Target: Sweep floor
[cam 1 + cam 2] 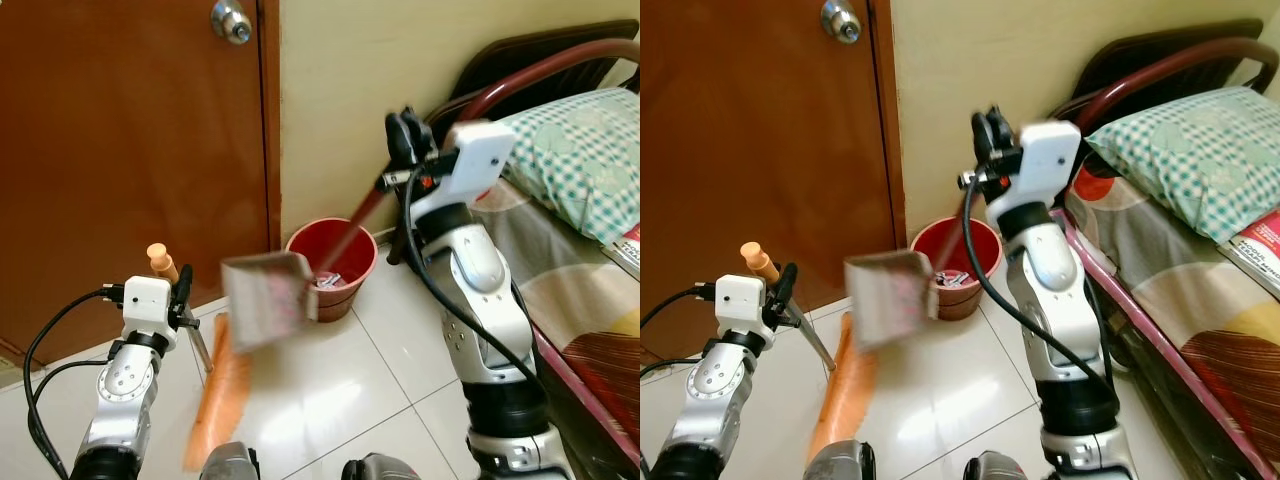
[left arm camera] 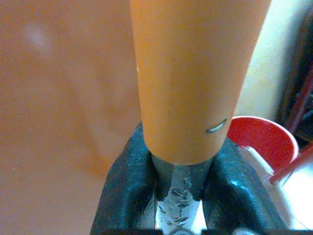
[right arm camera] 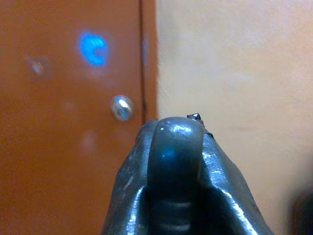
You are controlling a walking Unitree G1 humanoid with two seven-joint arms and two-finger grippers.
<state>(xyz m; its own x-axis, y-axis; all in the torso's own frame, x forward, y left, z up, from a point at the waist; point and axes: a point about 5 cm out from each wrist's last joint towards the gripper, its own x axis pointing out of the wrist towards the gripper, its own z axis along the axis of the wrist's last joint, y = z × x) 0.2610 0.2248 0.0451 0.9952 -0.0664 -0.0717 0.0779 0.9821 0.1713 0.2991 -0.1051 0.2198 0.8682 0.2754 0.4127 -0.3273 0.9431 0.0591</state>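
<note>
My left gripper [image 1: 183, 292] is shut on the broom's metal shaft, just below its orange handle cap [image 1: 160, 259]. In the left wrist view both fingers [image 2: 128, 186] clamp that shaft. The orange bristles [image 1: 215, 400] rest on the white tile floor. My right gripper [image 1: 404, 136], raised near the wall, is shut on the dark end [image 3: 175, 147] of a long red handle [image 1: 352, 232]. That handle slopes down to a blurred dustpan [image 1: 267, 298], held tilted in the air beside a red bucket [image 1: 340, 300]. White scraps lie inside the bucket.
A brown door [image 1: 120, 150] with a metal knob [image 1: 231, 20] stands at the left. The cream wall [image 1: 350, 100] is behind the bucket. A bed [image 1: 590, 290] with a checked pillow [image 1: 580, 150] runs along the right, leaving a strip of tile floor [image 1: 330, 400] between.
</note>
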